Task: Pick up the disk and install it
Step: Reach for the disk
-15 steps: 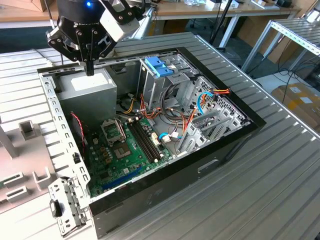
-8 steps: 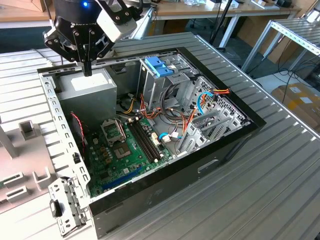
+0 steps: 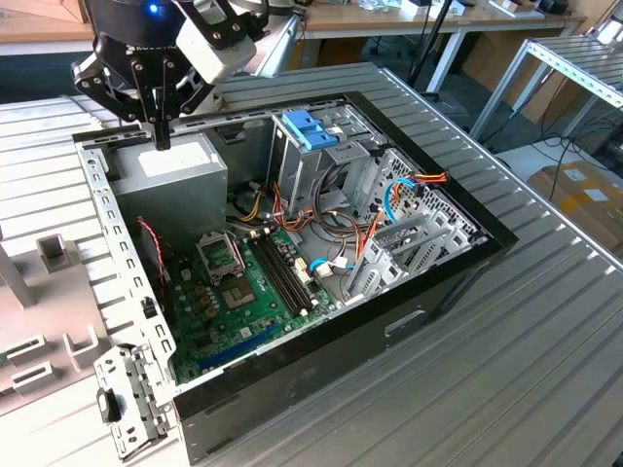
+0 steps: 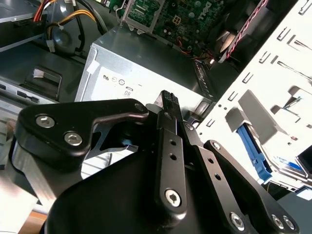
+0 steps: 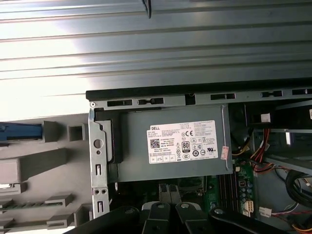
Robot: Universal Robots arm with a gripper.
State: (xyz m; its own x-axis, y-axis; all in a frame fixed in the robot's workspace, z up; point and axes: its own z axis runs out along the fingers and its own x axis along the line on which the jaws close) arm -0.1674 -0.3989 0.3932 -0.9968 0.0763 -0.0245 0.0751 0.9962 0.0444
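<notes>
the gripper [image 3: 162,136] is black; the power supply [image 3: 170,175] is plain grey with a white sticker [image 5: 183,141] printed in black. inside the black-rimmed computer case [image 3: 389,326] are a green motherboard [image 3: 243,292], a bright blue plastic bracket [image 3: 310,128] and orange, red and yellow cables [image 3: 368,238]. the table [image 3: 506,389] is pale silver-grey with ridged stripes.

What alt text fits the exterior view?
The gripper, jaws closed and empty, hangs over the grey power supply at the exterior view's left of an open computer case lying on a ribbed metal table. A green motherboard, loose cables and a blue bracket show inside.
</notes>
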